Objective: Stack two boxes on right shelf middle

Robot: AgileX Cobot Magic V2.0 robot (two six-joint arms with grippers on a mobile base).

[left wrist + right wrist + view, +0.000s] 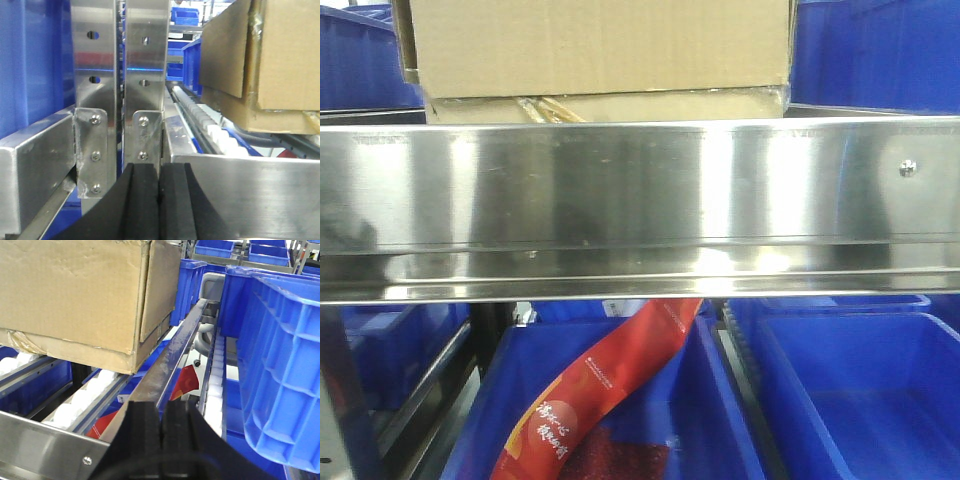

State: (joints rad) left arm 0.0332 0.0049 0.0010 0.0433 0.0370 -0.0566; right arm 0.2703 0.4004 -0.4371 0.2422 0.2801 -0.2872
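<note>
One brown cardboard box sits on the shelf (640, 210). Its flaps hang down over its sides, and it has yellowish tape underneath. In the left wrist view the box (280, 50) sits on white rollers to the upper right. In the right wrist view the box (75, 290) is at upper left. My left gripper (160, 200) is shut and empty, just before the shelf's front rail. My right gripper (162, 440) is shut and empty, low at the rail, right of the box.
Blue plastic bins (860, 380) sit below the shelf, one holding a red printed packet (600, 390). More blue bins (280, 340) stand right of the box on the same level. Steel uprights (120, 75) stand straight ahead of the left gripper. A steel divider rail (175, 350) runs ahead of the right gripper.
</note>
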